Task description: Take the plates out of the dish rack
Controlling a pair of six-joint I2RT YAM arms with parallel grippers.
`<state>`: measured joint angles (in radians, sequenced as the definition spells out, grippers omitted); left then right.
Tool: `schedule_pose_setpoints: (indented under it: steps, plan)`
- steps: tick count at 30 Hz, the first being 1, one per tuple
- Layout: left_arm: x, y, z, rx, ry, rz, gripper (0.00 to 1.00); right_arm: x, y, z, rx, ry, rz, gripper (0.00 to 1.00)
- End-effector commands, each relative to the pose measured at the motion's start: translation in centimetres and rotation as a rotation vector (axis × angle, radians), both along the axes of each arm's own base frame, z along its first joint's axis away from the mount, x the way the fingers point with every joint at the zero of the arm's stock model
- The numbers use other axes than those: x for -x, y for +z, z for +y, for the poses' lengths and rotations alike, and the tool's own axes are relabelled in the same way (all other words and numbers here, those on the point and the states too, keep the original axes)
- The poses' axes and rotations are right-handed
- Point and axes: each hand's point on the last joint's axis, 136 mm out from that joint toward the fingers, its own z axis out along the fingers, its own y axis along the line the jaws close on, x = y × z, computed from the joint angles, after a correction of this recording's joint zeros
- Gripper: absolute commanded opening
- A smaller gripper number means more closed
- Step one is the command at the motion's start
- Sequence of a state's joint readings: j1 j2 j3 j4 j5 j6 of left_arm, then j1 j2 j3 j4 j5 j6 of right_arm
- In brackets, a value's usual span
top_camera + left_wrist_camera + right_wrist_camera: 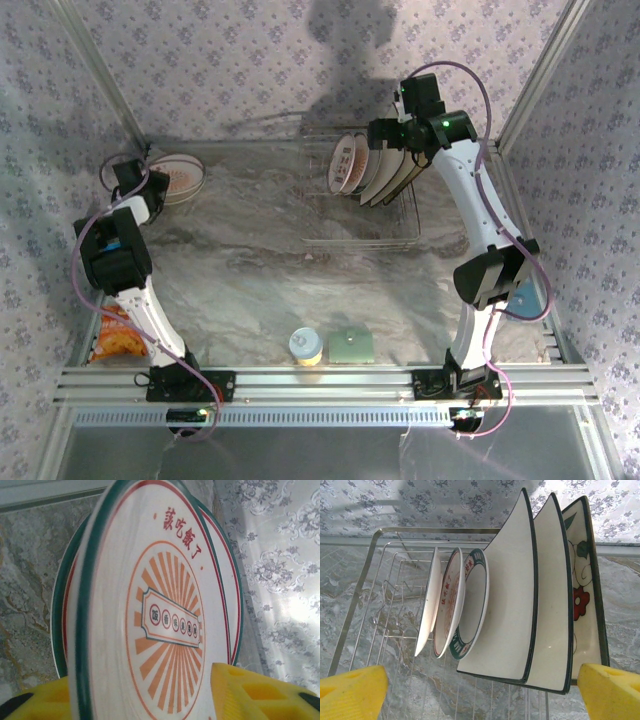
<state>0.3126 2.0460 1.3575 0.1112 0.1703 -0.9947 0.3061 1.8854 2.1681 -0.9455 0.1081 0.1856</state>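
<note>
Left gripper [145,702] straddles a small round white plate with an orange sunburst pattern and teal rim [165,615], its yellow fingers [250,692] on either side of the plate's near edge. Whether they pinch the plate or merely flank it cannot be told. That plate lies over a second round teal-rimmed plate [64,620], both near the far left corner of the grey marbled table [250,280], well apart from the rectangular silver wire dish rack [350,235] at the back centre. Right gripper [480,695], jaws spread wide with nothing held, hangs over the rack. Six plates stand on edge there: three small round plates [447,605] side by side, then two larger square cream plates with dark rims [510,595], then a square flower-printed plate [580,595] at the end of the row. Near the table's front edge, a small yellow container with a pale lid [306,348] sits just beside a green square pad [351,346].
</note>
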Motion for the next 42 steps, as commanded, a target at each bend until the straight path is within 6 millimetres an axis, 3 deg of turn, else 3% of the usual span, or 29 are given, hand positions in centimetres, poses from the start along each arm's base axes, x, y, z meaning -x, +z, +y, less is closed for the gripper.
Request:
schedule_pose_setpoints:
  steps: [1, 12, 28, 42]
  plan:
    - [0.1, 2.0, 0.2, -0.059, -0.039, 0.015, 0.55, 0.0, 1.4, 0.5, -0.015, 0.019, -0.033, 1.00]
    - [0.8, 2.1, 0.2, -0.117, -0.076, 0.073, 0.61, 0.0, 1.1, 0.7, -0.019, 0.023, -0.032, 1.00]
    - [1.7, 4.5, -0.2, -0.385, -0.158, 0.209, 0.67, 0.0, 0.8, 0.8, -0.023, 0.026, -0.028, 1.00]
    - [1.6, 2.6, -0.5, -0.405, -0.200, 0.273, 0.68, 0.1, 0.8, 0.5, -0.031, 0.022, -0.030, 1.00]
